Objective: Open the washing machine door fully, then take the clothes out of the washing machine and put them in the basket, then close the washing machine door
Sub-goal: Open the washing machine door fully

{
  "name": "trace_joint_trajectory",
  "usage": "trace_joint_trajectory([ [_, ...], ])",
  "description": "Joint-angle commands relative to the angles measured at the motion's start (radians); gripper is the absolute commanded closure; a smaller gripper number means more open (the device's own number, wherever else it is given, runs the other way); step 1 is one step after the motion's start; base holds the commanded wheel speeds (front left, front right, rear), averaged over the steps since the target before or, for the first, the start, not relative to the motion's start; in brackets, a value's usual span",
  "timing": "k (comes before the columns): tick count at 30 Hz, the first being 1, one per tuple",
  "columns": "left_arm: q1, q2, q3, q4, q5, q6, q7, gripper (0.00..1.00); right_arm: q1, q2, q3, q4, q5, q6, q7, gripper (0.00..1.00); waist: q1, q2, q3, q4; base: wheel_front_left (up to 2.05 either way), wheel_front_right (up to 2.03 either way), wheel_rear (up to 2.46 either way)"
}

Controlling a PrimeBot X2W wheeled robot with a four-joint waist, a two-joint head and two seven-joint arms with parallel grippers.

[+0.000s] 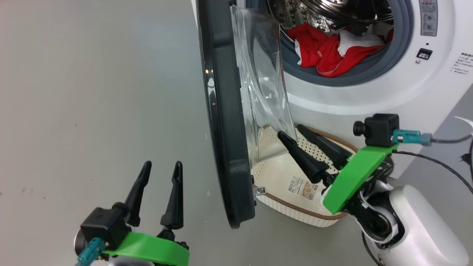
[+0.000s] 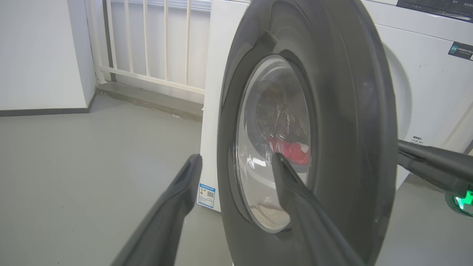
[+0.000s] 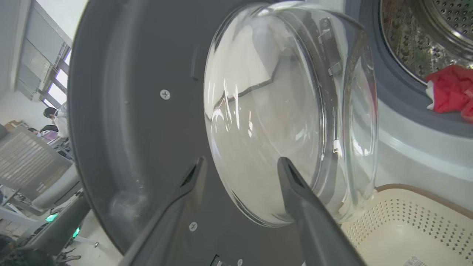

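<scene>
At the lower left, the left gripper [image 1: 163,166] is seen above the grey floor [image 1: 92,92], its fingers spread wide with nothing between them. Just to its right, the washing machine door [image 1: 225,129] is swung out edge-on, its glass bowl [image 1: 262,74] turned toward the drum [image 1: 332,11]. Past the door, the right gripper [image 1: 291,131] is held over the basket [image 1: 295,212], fingers parted and empty, tips near the glass bowl. The basket is set on the floor close before the washing machine [image 1: 369,96]. The clothes [image 1: 325,51] are heaped in the drum's mouth, spilling onto the grey rubber ring [image 1: 369,70].
</scene>
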Motion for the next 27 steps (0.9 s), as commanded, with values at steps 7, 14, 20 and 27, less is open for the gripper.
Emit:
trace_joint_trajectory([
  [7,0.004,0.018,0.042,0.003,-0.013,0.0,-0.04,0.0,0.099,0.051,-0.093,-0.104,-0.341,0.007,-0.194,0.0,0.0,0.0,-0.012,-0.005,0.0,0.0,0.0],
  [14,0.012,0.015,0.049,0.016,-0.012,-0.001,-0.075,0.0,0.15,0.088,-0.154,-0.083,-0.605,0.007,-0.348,0.0,0.0,0.0,-0.021,-0.011,0.0,0.0,0.0],
  [20,0.009,0.014,0.05,0.014,0.021,0.008,-0.103,0.0,0.186,0.103,-0.214,-0.082,-0.716,0.007,-0.43,0.0,0.0,0.0,-0.013,-0.012,0.0,0.0,0.0],
  [27,0.008,0.01,0.056,0.017,0.043,0.013,-0.116,0.0,0.243,0.104,-0.22,-0.07,-0.706,0.007,-0.496,0.0,0.0,0.0,-0.009,-0.017,0.0,0.0,0.0],
])
